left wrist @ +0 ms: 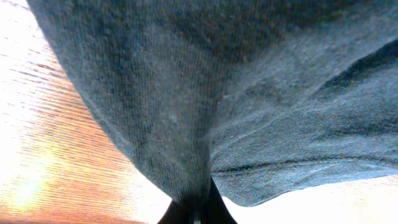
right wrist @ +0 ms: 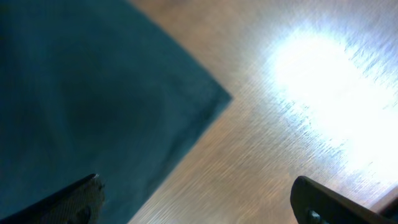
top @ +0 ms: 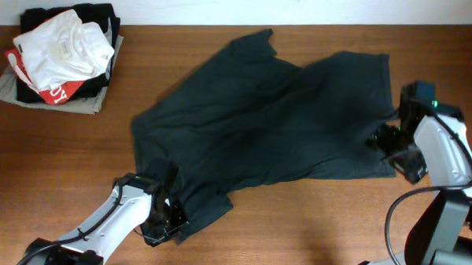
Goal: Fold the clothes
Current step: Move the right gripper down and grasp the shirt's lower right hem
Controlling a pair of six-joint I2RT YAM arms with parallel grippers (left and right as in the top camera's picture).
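Note:
A dark teal T-shirt lies spread and rumpled across the middle of the wooden table. My left gripper is at its front left hem, shut on a bunch of the fabric; in the left wrist view the cloth is pulled into the closed jaws. My right gripper is at the shirt's right edge, open and empty. In the right wrist view a corner of the shirt lies between the wide-apart fingers over bare wood.
A pile of other clothes, white, red, black and grey, sits at the back left corner. The table top runs on below my left gripper. A pale wall borders the back edge.

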